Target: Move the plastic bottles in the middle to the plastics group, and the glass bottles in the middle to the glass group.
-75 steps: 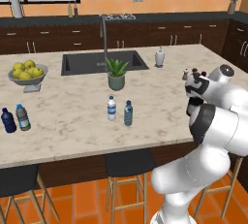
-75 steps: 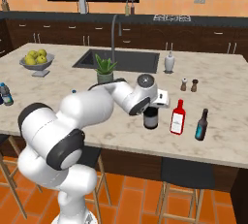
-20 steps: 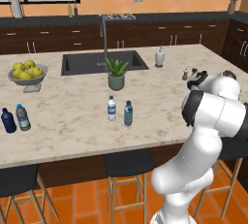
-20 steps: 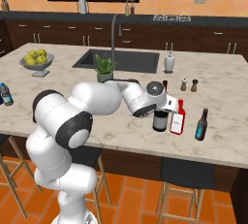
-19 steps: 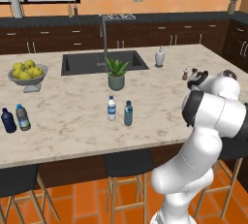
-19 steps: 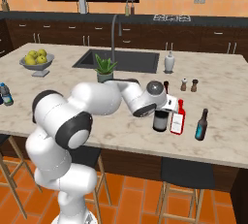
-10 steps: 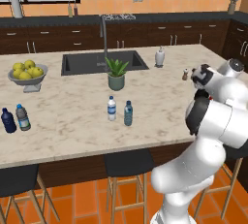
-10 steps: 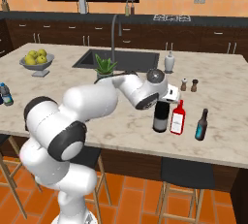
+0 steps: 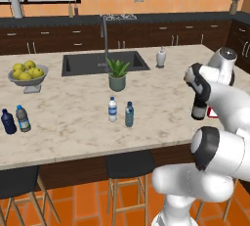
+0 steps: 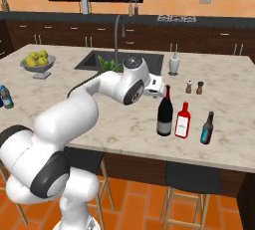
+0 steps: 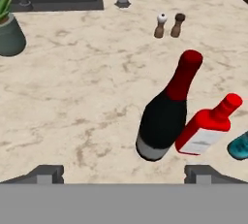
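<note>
One tall dark wine bottle [image 10: 165, 116] with a red foil neck stands upright on the marble counter [image 10: 74, 99], just beside the squat red bottle [image 10: 183, 120] with the white label; past that I see the slim teal bottle [image 10: 207, 128], a little apart. From the hand camera the wine bottle [image 11: 167, 111] sits right next to the red bottle [image 11: 207, 128], and the edge of the teal one [image 11: 239, 146] shows at the right.

My gripper [image 11: 124, 173] is spread wide — its two dark fingertips [image 11: 44, 173] rise far apart at the bottom of the hand camera, holding nothing and touching nothing, with the wine bottle out ahead of them, right of centre. In the right base camera the hand [image 10: 155, 86] hovers just beside the bottle's red neck, clear of it.

Two small water bottles are in the middle of the counter, side by side: the whitish one [image 9: 113, 109] and the teal-blue one [image 9: 129, 114]. At the far left edge are the dark navy bottle [image 9: 8, 122] and the greyish clear bottle [image 9: 22, 118].

Farther out — a potted plant [image 9: 117, 74] by the sink [image 9: 105, 62], a fruit bowl [image 9: 27, 74] with yellow-green fruit, a white soap dispenser [image 10: 174, 63], and salt and pepper shakers [image 11: 169, 25]. Dark cabinets [image 10: 199, 40] and an orange wall [image 9: 171, 0] lie behind; stools [image 9: 128, 164] stand on orange tile.
</note>
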{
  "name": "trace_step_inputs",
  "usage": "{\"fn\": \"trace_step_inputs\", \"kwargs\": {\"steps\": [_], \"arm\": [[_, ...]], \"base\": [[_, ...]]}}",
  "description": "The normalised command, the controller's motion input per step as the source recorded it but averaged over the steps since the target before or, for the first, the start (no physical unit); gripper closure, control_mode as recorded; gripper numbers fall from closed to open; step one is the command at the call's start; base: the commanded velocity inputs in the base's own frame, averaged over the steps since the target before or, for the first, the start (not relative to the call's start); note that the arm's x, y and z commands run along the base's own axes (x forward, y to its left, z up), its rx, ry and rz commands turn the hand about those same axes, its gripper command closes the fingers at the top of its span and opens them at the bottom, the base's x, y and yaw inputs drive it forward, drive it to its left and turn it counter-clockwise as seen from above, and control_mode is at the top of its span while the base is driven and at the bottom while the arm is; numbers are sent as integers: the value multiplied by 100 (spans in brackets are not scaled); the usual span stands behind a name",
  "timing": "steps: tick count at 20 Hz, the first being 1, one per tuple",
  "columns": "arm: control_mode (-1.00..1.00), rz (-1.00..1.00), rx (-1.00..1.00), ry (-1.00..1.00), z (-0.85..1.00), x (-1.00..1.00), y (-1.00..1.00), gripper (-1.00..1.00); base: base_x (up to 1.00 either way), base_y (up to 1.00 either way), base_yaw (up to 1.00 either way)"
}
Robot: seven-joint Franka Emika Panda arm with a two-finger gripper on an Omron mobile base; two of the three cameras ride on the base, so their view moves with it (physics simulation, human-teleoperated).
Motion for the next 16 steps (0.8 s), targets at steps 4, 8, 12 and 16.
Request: {"fn": "trace_step_inputs", "kwargs": {"steps": [4,8,12,16], "arm": [[-100,0,-14,0,0,-33,100,-100],[-100,0,-13,-2,0,-14,100,-100],[-100,5,1,-15,20,0,74,-100],[-100,14,15,-9,30,0,16,-100]], "base": [[0,0,0],[0,0,0],[0,0,0],[0,0,0]]}}
